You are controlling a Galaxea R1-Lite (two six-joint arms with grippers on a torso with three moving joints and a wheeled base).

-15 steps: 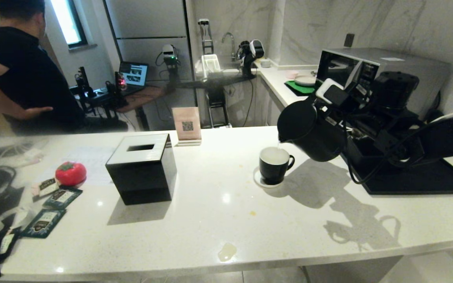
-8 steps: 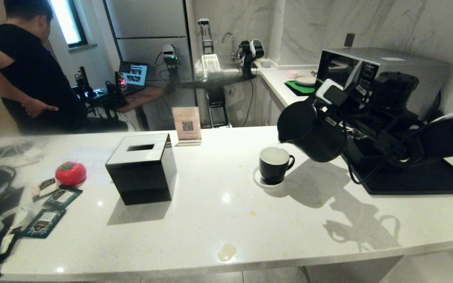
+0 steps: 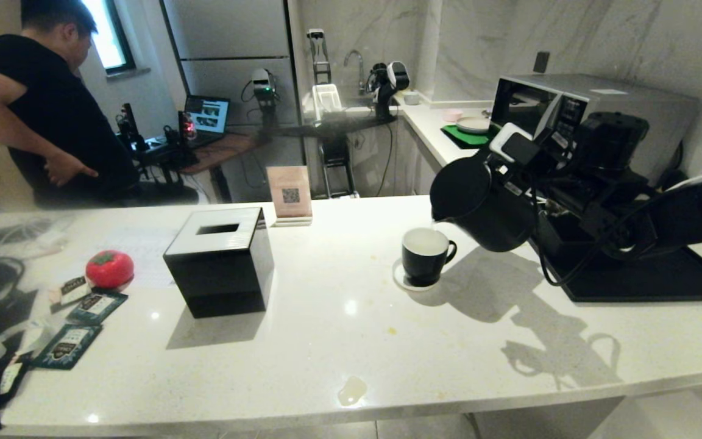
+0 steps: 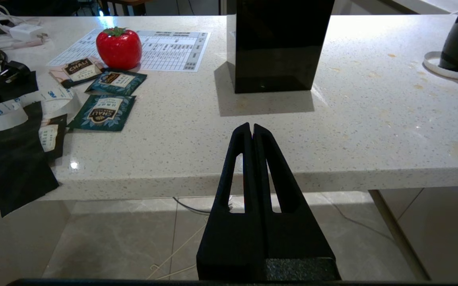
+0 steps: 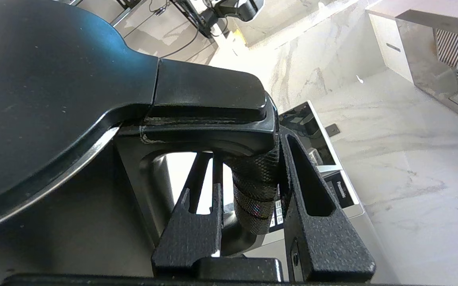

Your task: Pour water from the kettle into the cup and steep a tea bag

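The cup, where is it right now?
In the head view the cup stands on a white coaster right of centre on the counter, just under the spout of the tilted kettle.

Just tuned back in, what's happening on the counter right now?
The right pincer is shut on the kettle handle, tipping its spout over the cup, which sits on a coaster. The left pincer is shut and idle off the counter's edge. Tea bags lie untouched at the far left.

head high; wrist views close
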